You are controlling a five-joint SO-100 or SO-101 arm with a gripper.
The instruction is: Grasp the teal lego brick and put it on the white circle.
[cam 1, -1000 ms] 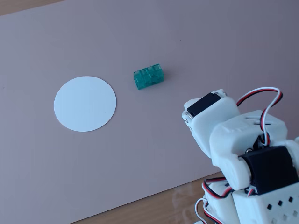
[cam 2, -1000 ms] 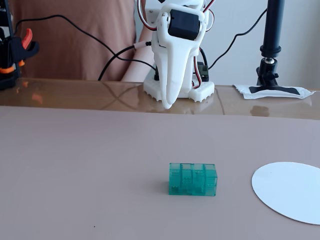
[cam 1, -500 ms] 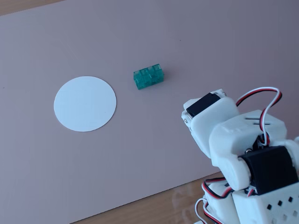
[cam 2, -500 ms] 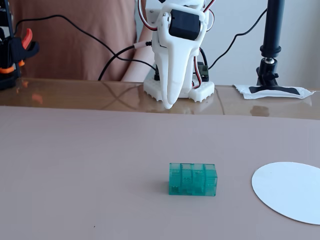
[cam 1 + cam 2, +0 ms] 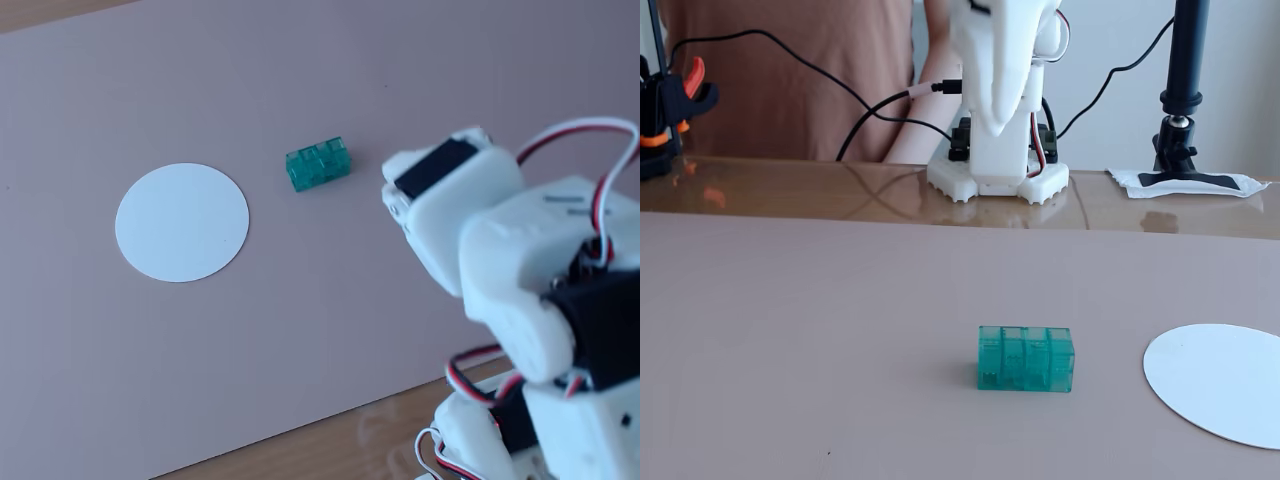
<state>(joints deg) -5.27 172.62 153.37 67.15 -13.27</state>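
Teal lego brick (image 5: 318,164) beside white circle (image 5: 181,222), apart.

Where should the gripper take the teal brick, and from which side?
Probably from above, closing across the two long side faces of the brick. It lies flat on the mat with clear space all round, apart from the white circle, and its narrow width should suit the jaws better than its length.

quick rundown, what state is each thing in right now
teal lego brick: resting on the pink mat, apart from the circle, not held
white circle: lying flat on the mat, nothing on it
pink mat: spread flat over the wooden table
robot arm: raised behind the brick, not touching it
pincer: shut
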